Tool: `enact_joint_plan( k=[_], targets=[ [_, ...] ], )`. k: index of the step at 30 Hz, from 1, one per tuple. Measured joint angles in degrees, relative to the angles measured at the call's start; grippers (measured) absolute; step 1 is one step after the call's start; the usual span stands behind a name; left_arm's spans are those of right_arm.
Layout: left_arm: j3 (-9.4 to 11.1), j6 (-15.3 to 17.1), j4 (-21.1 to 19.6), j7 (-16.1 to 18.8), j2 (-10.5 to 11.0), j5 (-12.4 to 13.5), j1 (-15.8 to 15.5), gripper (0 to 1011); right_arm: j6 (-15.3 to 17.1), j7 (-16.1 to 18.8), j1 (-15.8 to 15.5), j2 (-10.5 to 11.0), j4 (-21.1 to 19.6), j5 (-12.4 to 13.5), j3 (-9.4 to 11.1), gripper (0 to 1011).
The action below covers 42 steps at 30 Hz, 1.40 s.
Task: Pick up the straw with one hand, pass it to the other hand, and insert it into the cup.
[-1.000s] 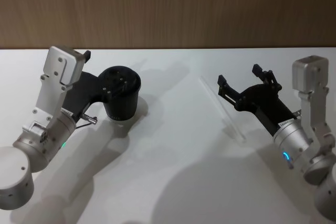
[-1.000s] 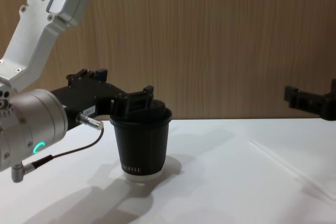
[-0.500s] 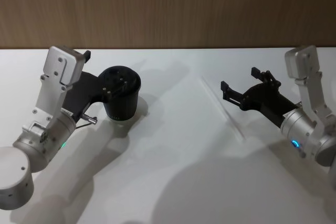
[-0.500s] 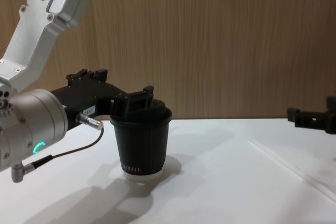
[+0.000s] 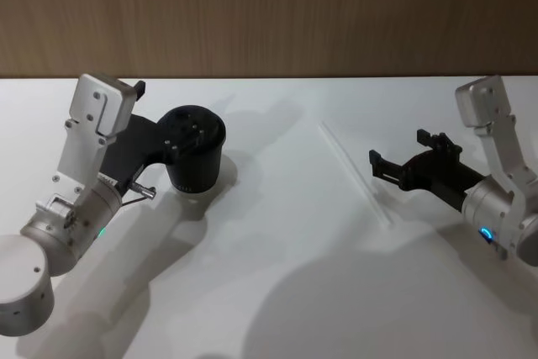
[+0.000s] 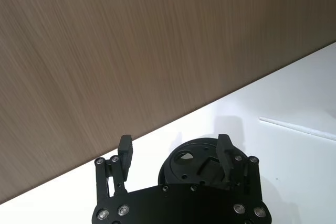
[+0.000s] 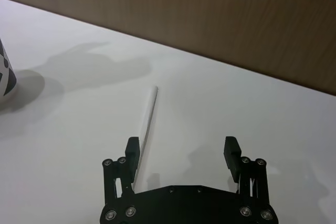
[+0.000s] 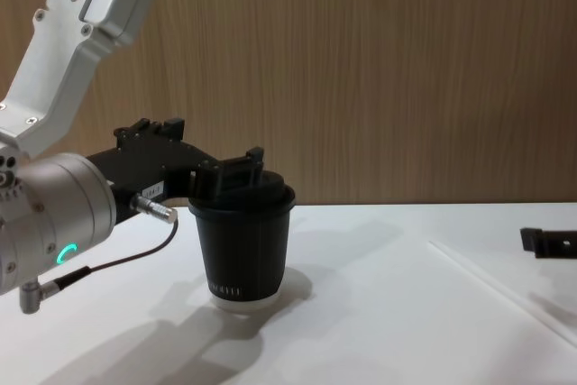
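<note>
The straw [image 5: 356,172] lies flat on the white table, right of centre, also seen in the chest view as the straw [image 8: 496,290]. My right gripper [image 5: 402,149] hovers open just right of the straw, holding nothing. In the right wrist view the straw [image 7: 147,124] runs toward one side of the right gripper [image 7: 181,149], next to one finger. The black ribbed cup [image 5: 193,153] stands upright on the left with its lid on. My left gripper [image 5: 157,115] is open beside the cup, one finger over the lid of the cup [image 6: 197,163].
A wooden wall [image 5: 269,14] closes off the far edge of the table [image 5: 277,292]. A thin dark cable [image 8: 126,254] hangs from my left wrist near the cup.
My right gripper has dropped lower and drawn back to the right, from over the straw to just beside it. The left arm, the cup and the straw have not moved.
</note>
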Motion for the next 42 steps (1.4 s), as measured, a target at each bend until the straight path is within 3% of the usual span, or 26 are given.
enact_joint_plan(
  k=[15, 42],
  targets=[
    [0.0, 0.0, 0.0, 0.0, 0.0, 0.0, 0.0, 1003, 6.73, -2.48, -3.27, -0.51, -3.93, -0.46, 0.77, 1001],
    [0.0, 0.0, 0.0, 0.0, 0.0, 0.0, 0.0, 1003, 9.92, -3.46, -5.26, -2.5, -7.15, -1.78, 0.16, 1001]
  ],
)
